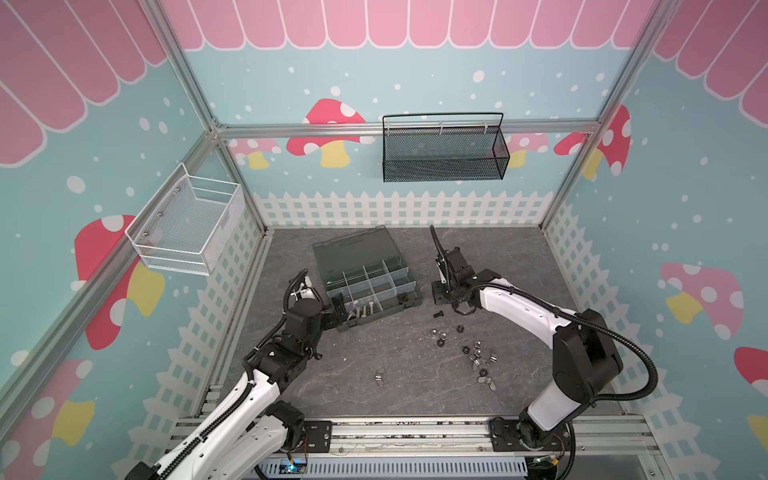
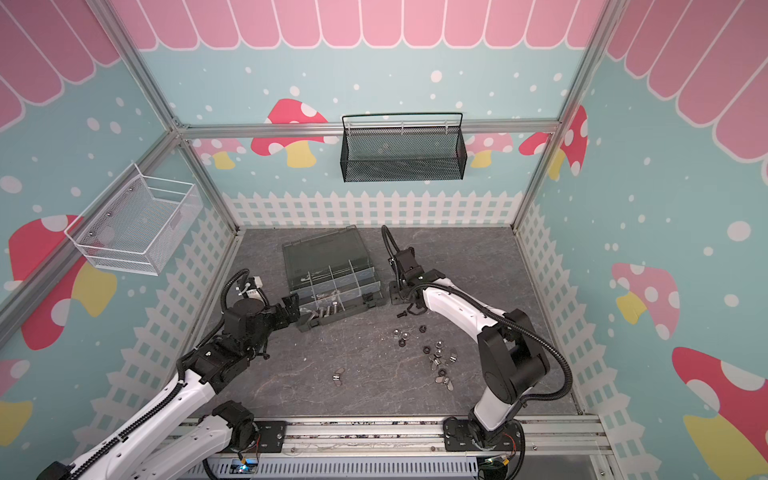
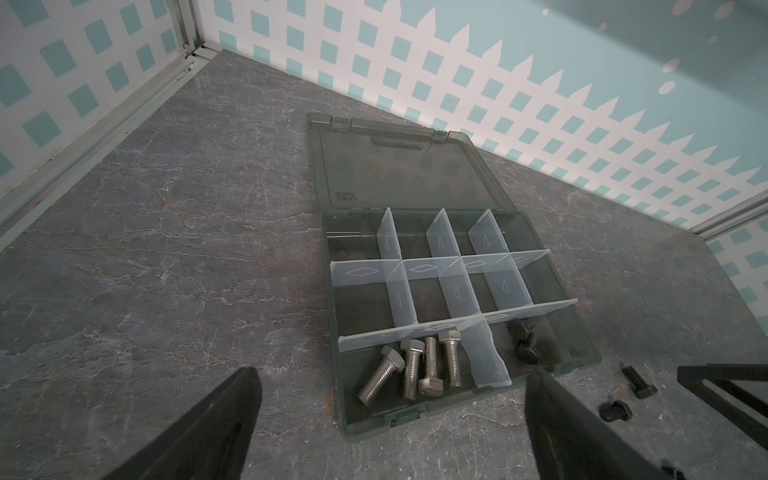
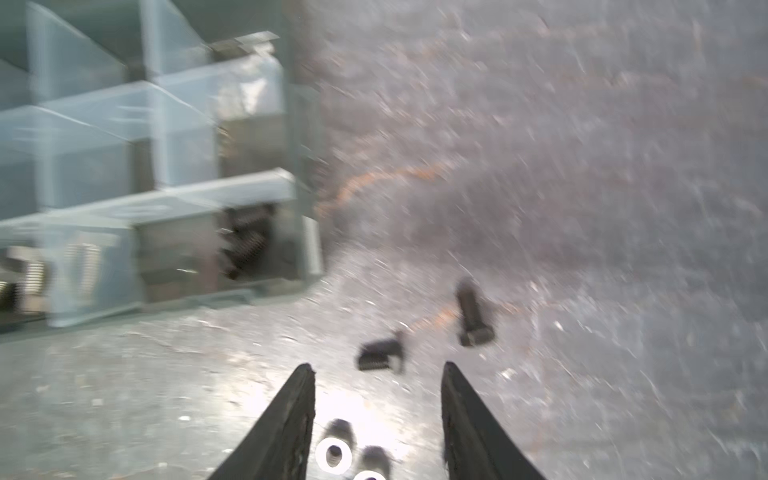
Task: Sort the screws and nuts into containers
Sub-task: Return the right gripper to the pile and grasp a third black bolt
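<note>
The containers are compartments of a smoky grey organizer box (image 1: 371,286) (image 2: 332,282) lying open on the table. Several silver screws (image 3: 415,370) lie in its near corner compartment, and black screws (image 3: 524,345) in the one beside it. My left gripper (image 1: 345,311) (image 3: 390,401) stands wide open at that near corner, holding nothing. My right gripper (image 1: 441,296) (image 4: 376,370) is open just right of the box, low over the table, with nothing in it. Two black screws (image 4: 380,354) (image 4: 473,318) lie just beyond its tips. Loose nuts (image 1: 478,353) (image 2: 436,353) are scattered near the right arm.
A lone wing nut (image 1: 379,380) lies toward the front middle of the table. A white wire basket (image 1: 187,224) hangs on the left wall and a black mesh basket (image 1: 444,149) on the back wall. The box lid (image 3: 411,174) lies flat behind the compartments.
</note>
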You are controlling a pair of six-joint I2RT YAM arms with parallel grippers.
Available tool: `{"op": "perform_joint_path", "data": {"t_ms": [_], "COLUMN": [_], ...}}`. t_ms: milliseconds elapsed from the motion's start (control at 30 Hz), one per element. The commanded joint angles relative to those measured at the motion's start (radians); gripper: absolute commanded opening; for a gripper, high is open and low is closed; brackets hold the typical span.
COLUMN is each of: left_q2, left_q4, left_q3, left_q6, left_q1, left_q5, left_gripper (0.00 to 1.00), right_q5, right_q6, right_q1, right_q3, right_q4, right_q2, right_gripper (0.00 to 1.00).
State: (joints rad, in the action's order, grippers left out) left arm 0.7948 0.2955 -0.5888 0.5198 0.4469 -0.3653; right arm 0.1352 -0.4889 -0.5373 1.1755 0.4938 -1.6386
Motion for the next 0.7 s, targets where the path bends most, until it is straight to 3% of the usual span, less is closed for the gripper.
{"op": "perform_joint_path", "data": {"t_ms": [0, 233, 667], "left_q2": [0.005, 0.024, 0.026], "left_q4": [0.0, -0.014, 0.01], "left_q3": [-0.029, -0.03, -0.027], "left_q6": [0.011, 0.03, 0.036], "left_q1": [-0.007, -0.007, -0.007], "left_q5": [0.011, 0.033, 0.027], "left_gripper": [0.99, 0.99, 0.99], "right_q5": [-0.004, -0.062, -0.053], "right_q6": [-0.011, 0.042, 0.081], "right_q1": [0.036, 0.085, 0.107], "right_q3": [-0.056, -0.091, -0.03], "right_q4": [0.008, -0.007, -0.015], "right_q2": [0.051, 0.04, -0.108], "right_gripper": [0.53, 0.55, 0.56]}}
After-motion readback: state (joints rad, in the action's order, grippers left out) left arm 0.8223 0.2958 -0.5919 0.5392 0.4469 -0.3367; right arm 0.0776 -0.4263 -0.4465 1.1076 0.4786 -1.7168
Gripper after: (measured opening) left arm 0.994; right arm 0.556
